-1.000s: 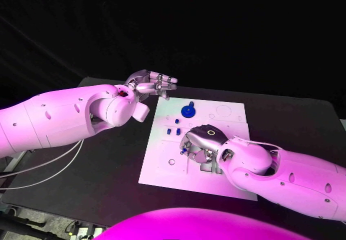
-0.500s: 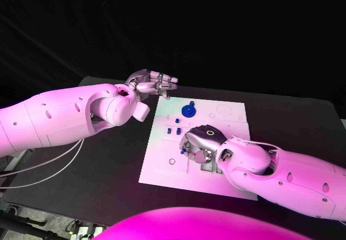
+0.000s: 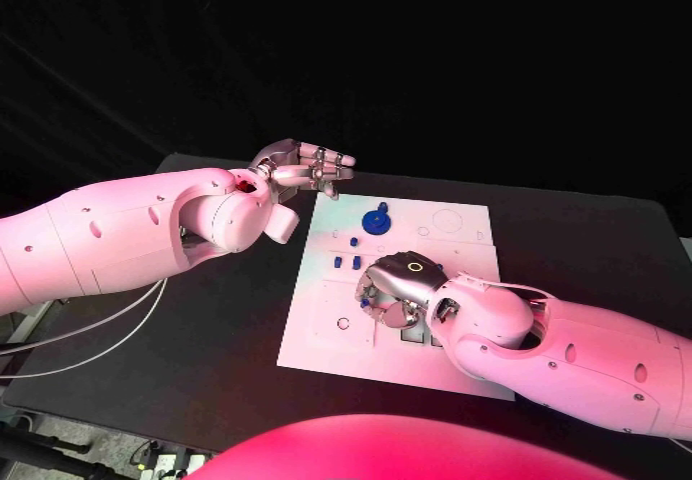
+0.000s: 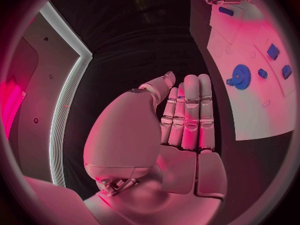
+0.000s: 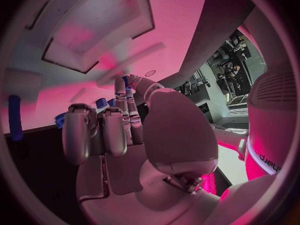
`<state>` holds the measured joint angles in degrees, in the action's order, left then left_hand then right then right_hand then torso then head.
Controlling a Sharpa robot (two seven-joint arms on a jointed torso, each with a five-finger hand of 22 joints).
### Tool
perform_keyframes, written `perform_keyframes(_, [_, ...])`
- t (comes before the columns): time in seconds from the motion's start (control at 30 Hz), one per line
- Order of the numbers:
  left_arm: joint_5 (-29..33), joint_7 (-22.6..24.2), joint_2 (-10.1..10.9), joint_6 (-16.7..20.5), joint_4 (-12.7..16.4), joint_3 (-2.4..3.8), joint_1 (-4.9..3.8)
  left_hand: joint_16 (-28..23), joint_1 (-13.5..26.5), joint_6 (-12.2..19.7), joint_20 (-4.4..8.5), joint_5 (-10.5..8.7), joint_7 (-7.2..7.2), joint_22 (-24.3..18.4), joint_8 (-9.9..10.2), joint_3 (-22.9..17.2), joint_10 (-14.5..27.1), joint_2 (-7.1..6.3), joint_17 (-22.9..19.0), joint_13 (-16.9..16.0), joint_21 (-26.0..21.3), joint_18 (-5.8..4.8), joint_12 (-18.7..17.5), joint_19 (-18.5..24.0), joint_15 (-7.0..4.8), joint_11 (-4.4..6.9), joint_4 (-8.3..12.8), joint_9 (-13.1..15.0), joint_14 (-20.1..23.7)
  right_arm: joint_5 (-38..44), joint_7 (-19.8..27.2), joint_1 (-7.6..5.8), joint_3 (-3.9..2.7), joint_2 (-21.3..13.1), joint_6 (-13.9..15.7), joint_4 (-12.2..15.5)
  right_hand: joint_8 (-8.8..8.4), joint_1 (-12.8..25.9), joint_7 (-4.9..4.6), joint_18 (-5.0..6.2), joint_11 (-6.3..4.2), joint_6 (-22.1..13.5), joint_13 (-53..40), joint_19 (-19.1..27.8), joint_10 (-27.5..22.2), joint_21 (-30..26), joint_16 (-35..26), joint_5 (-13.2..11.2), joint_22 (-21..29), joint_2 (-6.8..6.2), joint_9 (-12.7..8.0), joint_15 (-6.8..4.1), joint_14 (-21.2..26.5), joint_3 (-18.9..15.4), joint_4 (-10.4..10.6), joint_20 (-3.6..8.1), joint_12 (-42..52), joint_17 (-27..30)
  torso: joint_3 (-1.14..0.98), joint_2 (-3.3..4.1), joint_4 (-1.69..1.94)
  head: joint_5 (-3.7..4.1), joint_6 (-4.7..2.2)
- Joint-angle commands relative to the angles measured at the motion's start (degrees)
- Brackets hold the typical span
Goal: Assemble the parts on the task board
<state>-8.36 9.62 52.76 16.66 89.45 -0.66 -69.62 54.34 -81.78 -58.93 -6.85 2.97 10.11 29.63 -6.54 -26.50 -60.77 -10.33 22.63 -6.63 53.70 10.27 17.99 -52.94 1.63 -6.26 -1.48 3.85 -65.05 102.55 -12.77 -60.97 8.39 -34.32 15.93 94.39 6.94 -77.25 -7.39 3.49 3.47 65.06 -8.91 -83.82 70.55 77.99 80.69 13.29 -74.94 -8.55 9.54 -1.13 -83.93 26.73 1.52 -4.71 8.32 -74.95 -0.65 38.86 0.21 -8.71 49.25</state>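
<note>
Two hands, left hand, right hand, one task board, one blue gear

A black desk carries a white board lying flat near its middle. Pale cables trail over the desk's left edge.

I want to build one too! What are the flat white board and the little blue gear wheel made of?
The flat white task board looks like matte plastic or painted sheet: an even, dull surface with neat cut-out holes, though the look leaves it open. The round blue gear wheel seems to be moulded plastic, solid in colour with small teeth at its rim. It could also be printed.
</note>
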Motion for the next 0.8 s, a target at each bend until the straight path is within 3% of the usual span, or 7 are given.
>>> perform_keyframes(0.03, [0.02, 0.05, -0.03, -1.14, 0.2, 0.03, -0.07, -0.4, 0.09, 0.34, -0.18, 0.04, 0.03, -0.06, 0.26, 0.26, 0.36, 0.54, -0.1, -0.1, -0.15, 0.27, 0.2, -0.31, 0.13, 0.01, 0.06, -0.04, 0.14, 0.14, -0.48, 0.09, 0.06, 0.06, -0.73, -0.23, -0.73, 0.93, -0.35, -0.82, 0.29, -1.13, 0.31, -0.99, -1.29, -0.52, -0.05, -0.34, -10.5, -0.09, -0.43, 0.33, -3.47, 0.02, 0.38, -0.25, -0.79, -1.17, 0.02, 0.01, 0.0, -0.01, 0.09])
perform_keyframes(0.23, [0.02, -0.15, 0.02, -1.29, 0.23, 0.03, -0.08, -0.47, 0.12, 0.4, -0.22, 0.04, 0.05, -0.12, 0.27, 0.32, 0.49, 0.59, -0.14, -0.1, -0.24, 0.28, 0.25, -0.31, 0.16, -0.02, 0.06, -0.04, 0.15, -0.3, -0.26, 0.1, 0.07, -0.11, 0.65, -0.21, -2.6, 1.48, -1.72, -0.61, 1.61, -4.08, 1.13, -0.48, -4.13, -1.72, -0.25, -0.08, -10.16, -1.15, -1.24, 1.37, -3.33, 0.26, 0.16, -1.04, -2.18, -0.71, 0.01, -0.03, -0.02, 0.04, 0.04])
perform_keyframes(0.43, [0.02, -0.24, 0.1, -1.38, 0.22, 0.03, -0.08, -0.47, 0.12, 0.4, -0.22, 0.04, 0.05, -0.12, 0.27, 0.32, 0.49, 0.59, -0.14, -0.1, -0.24, 0.28, 0.25, -0.31, 0.16, -0.02, 0.06, -0.04, 0.15, -0.37, -0.32, 0.1, 0.07, -1.15, 2.25, 0.81, -3.33, 2.12, -2.24, -0.2, 2.31, -5.93, 1.61, 0.39, -6.19, -3.78, -0.47, 0.0, -9.49, -2.19, -1.79, 1.97, -3.16, -0.3, 0.05, -1.63, -2.46, -0.27, -0.04, -0.04, -0.02, 0.08, -0.12])
perform_keyframes(0.63, [0.02, -0.26, 0.31, -1.45, 0.31, 0.02, -0.08, -0.54, 0.21, 0.46, -0.25, 0.04, 0.06, -0.17, 0.29, 0.39, 0.68, 0.65, -0.19, -0.1, -0.32, 0.27, 0.27, -0.31, 0.2, -0.06, 0.02, -0.03, 0.16, -0.47, -1.04, -0.14, -0.24, -4.58, 3.46, 4.32, -3.19, 2.37, -2.26, -0.09, 2.39, -5.97, 1.66, 0.59, -6.51, -4.26, -0.56, -0.03, -9.34, -2.53, -1.85, 2.06, -3.09, -0.69, 0.05, -1.79, -2.25, -0.08, -0.06, -0.08, -0.04, 0.31, -0.35])
perform_keyframes(0.8, [0.02, -0.22, 0.54, -1.53, 0.28, 0.02, -0.07, -0.56, 0.19, 0.48, -0.26, 0.04, 0.06, -0.19, 0.29, 0.39, 0.73, 0.67, -0.2, -0.1, -0.34, 0.28, 0.28, -0.31, 0.2, -0.06, 0.04, -0.03, 0.16, -0.75, -1.99, -1.57, -0.83, -8.51, 3.54, 7.56, -2.98, 2.81, -2.14, 0.04, 2.37, -5.7, 1.7, 0.81, -6.86, -4.81, -0.76, -0.12, -9.17, -2.92, -1.84, 2.09, -2.99, -1.4, 0.17, -1.92, -1.9, 0.27, 0.0, -0.05, -0.07, 0.81, -0.89])
